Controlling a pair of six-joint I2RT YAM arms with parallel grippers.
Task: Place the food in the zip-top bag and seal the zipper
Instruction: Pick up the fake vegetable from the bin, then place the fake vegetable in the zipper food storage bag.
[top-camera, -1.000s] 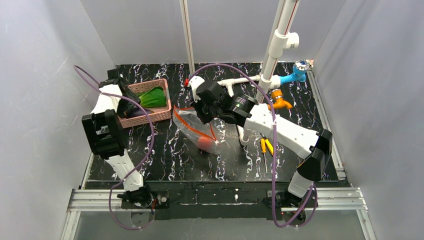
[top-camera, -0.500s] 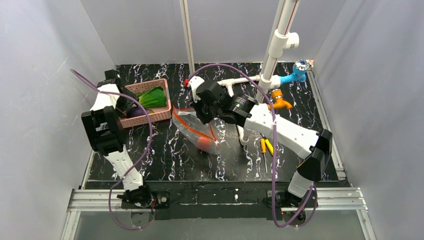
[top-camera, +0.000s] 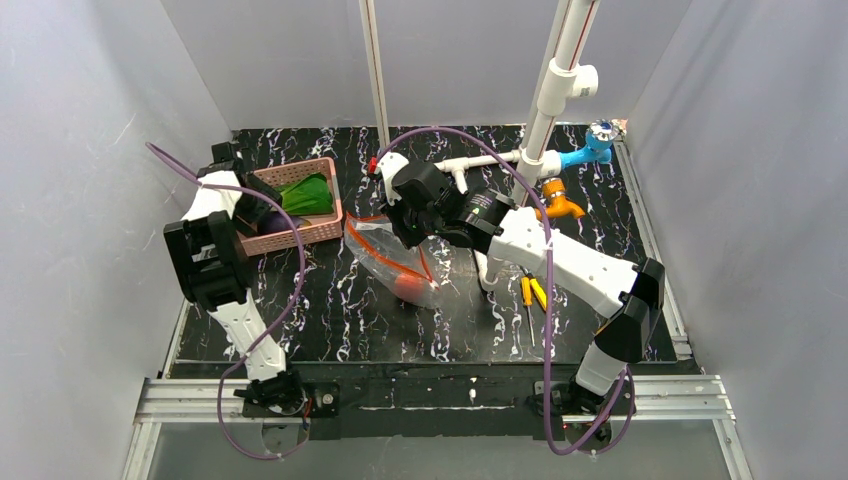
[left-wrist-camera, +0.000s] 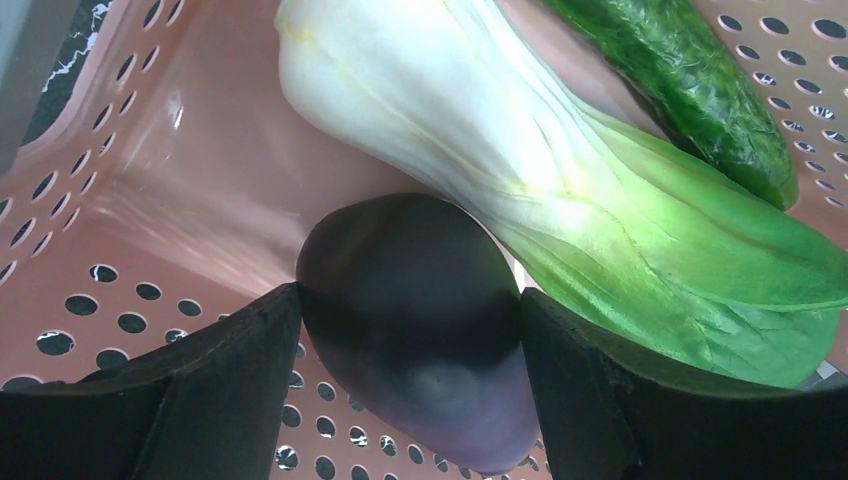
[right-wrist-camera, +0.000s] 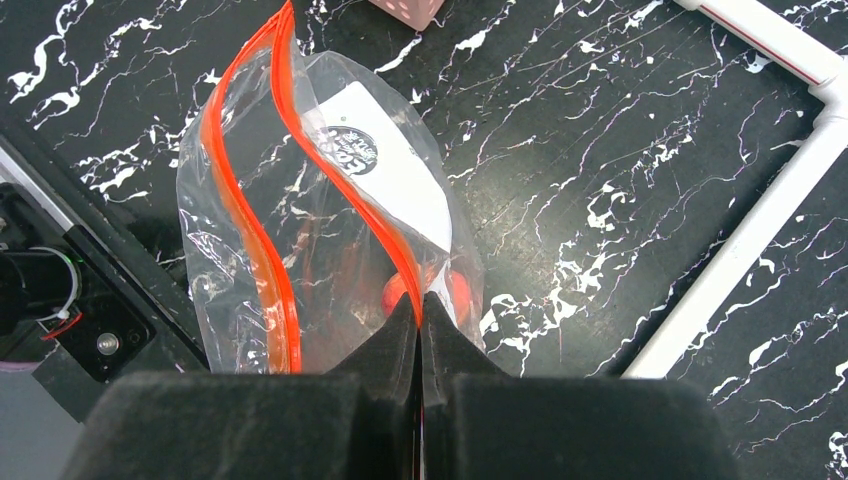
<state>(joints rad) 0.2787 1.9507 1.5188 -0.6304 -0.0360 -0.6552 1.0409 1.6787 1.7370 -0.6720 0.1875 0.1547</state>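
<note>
My left gripper (left-wrist-camera: 410, 330) is inside the pink basket (top-camera: 320, 230), shut on the dark purple eggplant (left-wrist-camera: 420, 320). The bok choy (left-wrist-camera: 560, 190) and the cucumber (left-wrist-camera: 690, 80) lie beside it in the basket. My right gripper (right-wrist-camera: 420, 305) is shut on one side of the red-orange zipper (right-wrist-camera: 395, 250) and holds the clear zip-top bag (right-wrist-camera: 330, 240) open. The orange-red tomato (right-wrist-camera: 395, 295) is inside the bag, also seen from above (top-camera: 408, 288). The bag (top-camera: 400, 262) lies at the table's middle.
White pipes (top-camera: 560, 90) with blue and orange valves stand at the back right. Yellow-handled tools (top-camera: 533, 292) lie right of the bag, by my right arm.
My left gripper has shifted slightly in the basket, with the eggplant showing beside it. My right gripper holds still on the bag's zipper.
</note>
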